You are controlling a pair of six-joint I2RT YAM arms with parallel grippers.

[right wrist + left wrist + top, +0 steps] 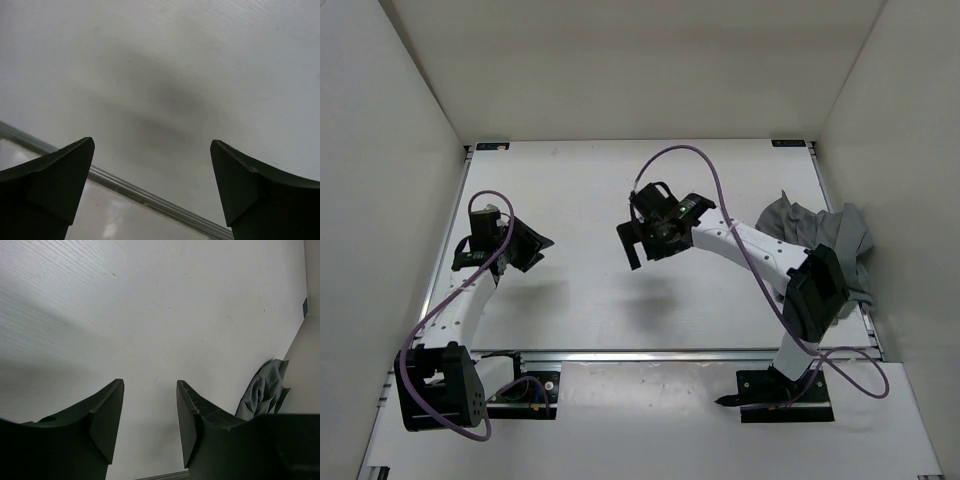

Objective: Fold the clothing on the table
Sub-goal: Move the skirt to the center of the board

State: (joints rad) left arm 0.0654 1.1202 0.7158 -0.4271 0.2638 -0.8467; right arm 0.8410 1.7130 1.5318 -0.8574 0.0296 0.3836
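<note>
The clothing (845, 238) is a crumpled grey heap at the table's right edge, partly draped over the side rail and partly hidden behind the right arm's elbow. In the left wrist view, the clothing (262, 392) shows far off beside the wall. My right gripper (632, 245) hovers open over the middle of the white table (580, 190), well left of the clothing. Its jaws (152, 142) stand wide with nothing between them. My left gripper (542, 243) is open over the table's left side, and its jaws (150, 385) hold nothing.
White walls enclose the table on the left, back and right. A metal rail (700, 353) runs along the near edge, and the same rail (150, 197) shows under the right gripper. Purple cables loop off both arms. Both arm bases (785, 390) sit on the near ledge.
</note>
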